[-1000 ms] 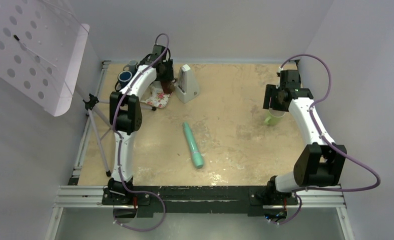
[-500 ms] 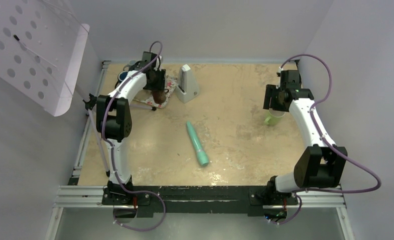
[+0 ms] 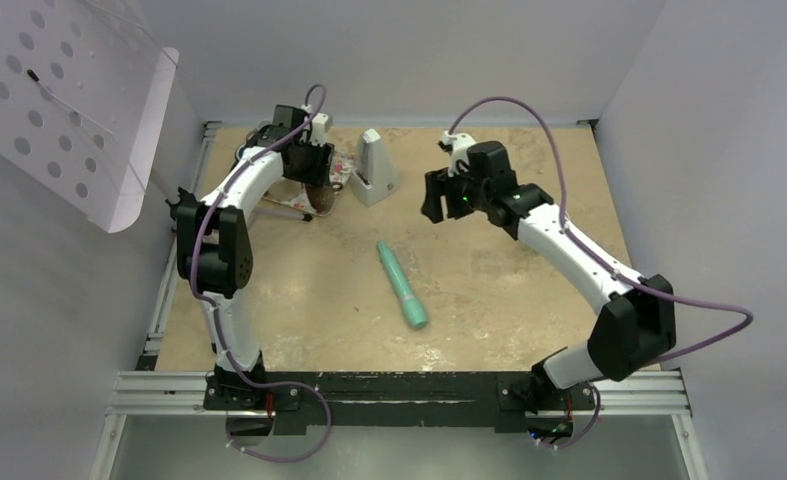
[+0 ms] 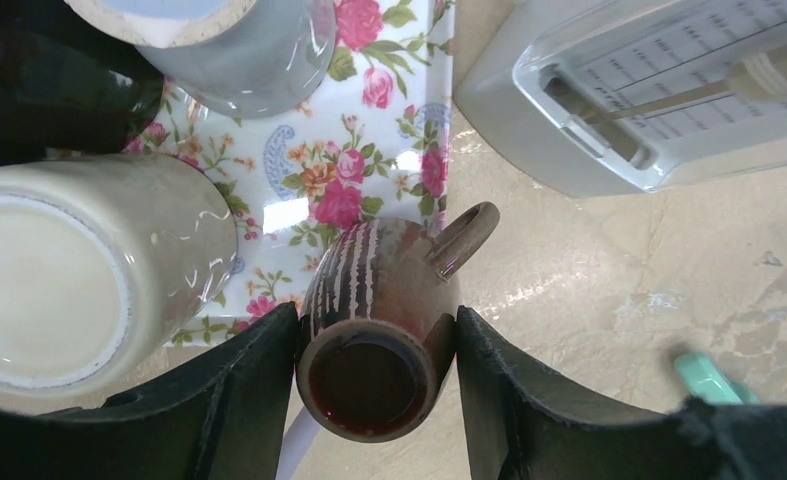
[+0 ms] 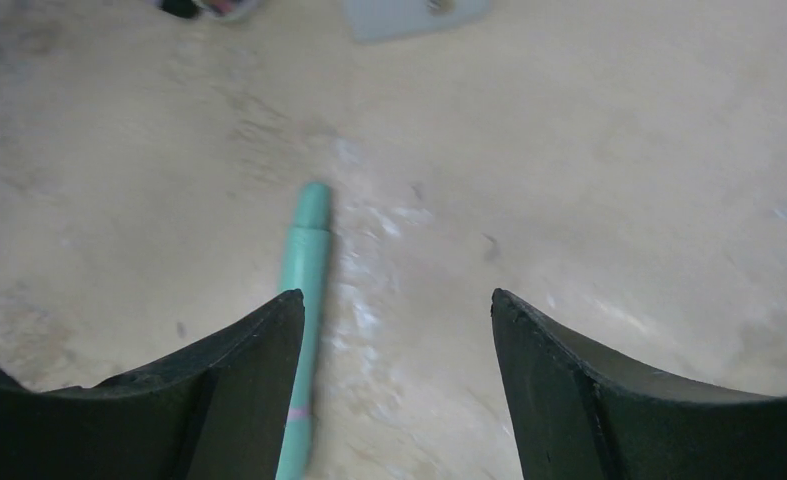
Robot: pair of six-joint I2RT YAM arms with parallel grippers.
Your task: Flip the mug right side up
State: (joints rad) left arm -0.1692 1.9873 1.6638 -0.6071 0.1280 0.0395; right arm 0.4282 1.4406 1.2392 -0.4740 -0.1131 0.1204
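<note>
Several things differ from a second ago. The right arm has swung from the table's right edge to its far middle, and the left arm's elbow has pushed out toward the left edge.

The left gripper is clenched on the brown, white-striped ceramic mug, 1 finger on each side. The mug is in the far-left corner, at the edge of the floral tray. Its dark, glossy base faces the wrist camera, and its handle points toward the pale grey pyramid-shaped metronome. I cannot tell whether it rests on anything.

A cream mug stands on the tray just beside it, with a grey mug farther back.

The right gripper hangs released over the bare beige table. A teal plastic tube lies below its left finger.
</note>
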